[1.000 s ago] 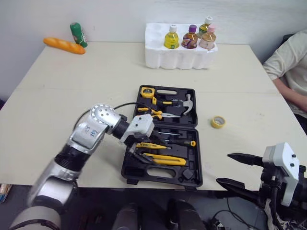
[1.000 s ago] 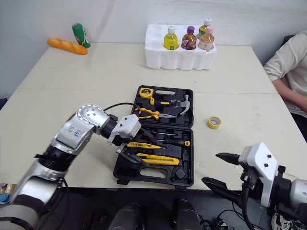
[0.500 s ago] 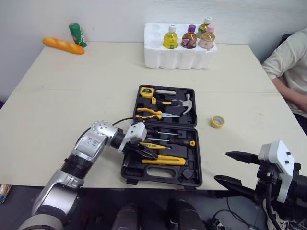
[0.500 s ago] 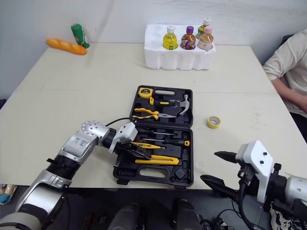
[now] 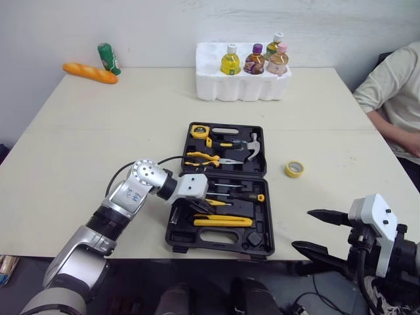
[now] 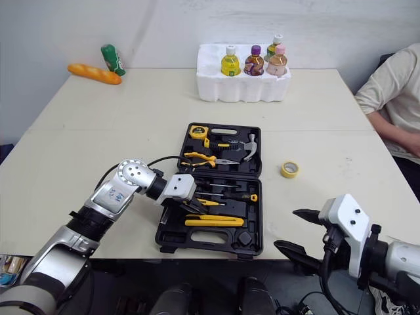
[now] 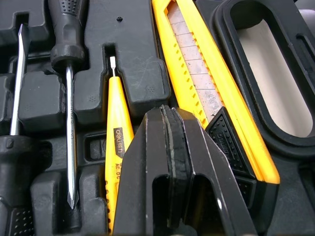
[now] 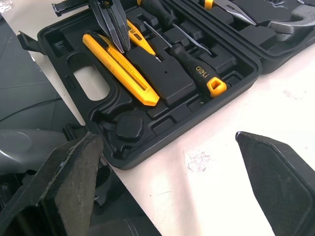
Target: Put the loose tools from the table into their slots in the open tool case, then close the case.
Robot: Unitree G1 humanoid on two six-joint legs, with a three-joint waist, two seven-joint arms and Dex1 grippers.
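The open black tool case (image 5: pixel 259 244) lies mid-table, its lid half holding a tape measure (image 5: pixel 199 130), pliers (image 5: pixel 207 156) and a hammer (image 5: pixel 252 146). In the near half rest screwdrivers (image 5: pixel 243 195), a yellow tester pen (image 7: pixel 117 142) and a yellow utility knife (image 5: pixel 223 222). My left gripper (image 5: pixel 199 207) is shut with nothing in it, its tip down between the tester pen and the knife. A yellow tape roll (image 5: pixel 294 169) lies loose on the table right of the case. My right gripper (image 5: pixel 300 228) stands open off the table's near right edge.
At the back a white foam tray (image 5: pixel 239 85) carries four bottles. A baguette (image 5: pixel 90 72) and a green can (image 5: pixel 108 58) lie at the far left corner. A person's sleeve (image 5: pixel 394 92) reaches in at the right edge.
My left gripper went from open to shut and dropped lower over the case's near half. The right gripper stayed as it was. The camera shifted slightly.
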